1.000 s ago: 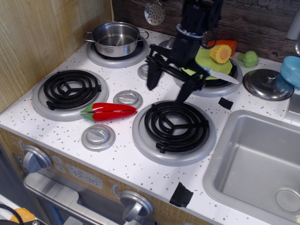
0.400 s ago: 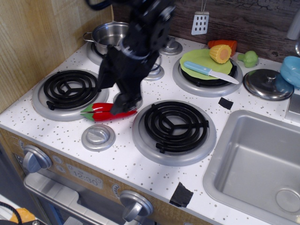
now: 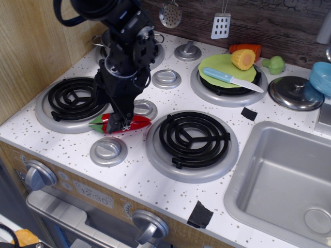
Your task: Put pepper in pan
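Near the front-left corner of the counter (image 3: 155,186), the pepper (image 3: 135,122) lies flat on the white top between the 2 front burners, green stem end pointing toward the left edge. The gripper (image 3: 117,123) is down over the pepper's middle, its dark fingers (image 3: 114,122) low against the red body. They are wide open around it, not yet pinching it.

The main risk, as I judge it, is the grasp itself. The pepper is glossy and tapered, so a squeeze off its thickest part could squirt it sideways toward the front edge, or let it pivot and droop once lifted.

Farther back, at the rear-left corner, the pan (image 3: 106,40) is mostly hidden behind the arm (image 3: 124,36). A low carry could clip its rim or loop handle (image 3: 158,36) and shove it off its burner. A long pepper may also land across the rim rather than inside.
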Tool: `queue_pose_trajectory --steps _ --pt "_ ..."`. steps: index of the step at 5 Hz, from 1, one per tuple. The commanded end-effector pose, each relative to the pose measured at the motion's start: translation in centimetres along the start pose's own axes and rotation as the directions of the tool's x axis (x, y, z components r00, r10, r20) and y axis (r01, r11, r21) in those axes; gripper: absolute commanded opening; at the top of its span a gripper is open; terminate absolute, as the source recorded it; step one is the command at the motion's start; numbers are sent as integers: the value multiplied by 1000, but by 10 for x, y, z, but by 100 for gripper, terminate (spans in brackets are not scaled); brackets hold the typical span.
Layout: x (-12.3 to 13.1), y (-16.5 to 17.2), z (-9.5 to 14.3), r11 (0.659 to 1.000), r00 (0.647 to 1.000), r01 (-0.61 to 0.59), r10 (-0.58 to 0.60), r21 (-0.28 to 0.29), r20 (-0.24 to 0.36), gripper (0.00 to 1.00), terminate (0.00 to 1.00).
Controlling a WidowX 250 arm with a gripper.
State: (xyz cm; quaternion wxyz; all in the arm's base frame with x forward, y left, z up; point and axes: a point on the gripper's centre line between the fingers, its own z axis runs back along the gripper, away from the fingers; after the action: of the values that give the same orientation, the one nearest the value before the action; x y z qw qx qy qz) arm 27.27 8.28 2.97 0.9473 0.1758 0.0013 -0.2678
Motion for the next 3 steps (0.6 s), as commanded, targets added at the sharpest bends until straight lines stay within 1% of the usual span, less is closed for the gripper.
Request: queue_pose_trajectory --steps 1,2,3 --pt "-2 5 -8 999 997 -21 23 -32 79 100 0" --pt "0 1 -14 992 992 -61 72 -107 104 100 0" --pt "5 -8 -14 987 988 -96 110 -132 106 0 0"
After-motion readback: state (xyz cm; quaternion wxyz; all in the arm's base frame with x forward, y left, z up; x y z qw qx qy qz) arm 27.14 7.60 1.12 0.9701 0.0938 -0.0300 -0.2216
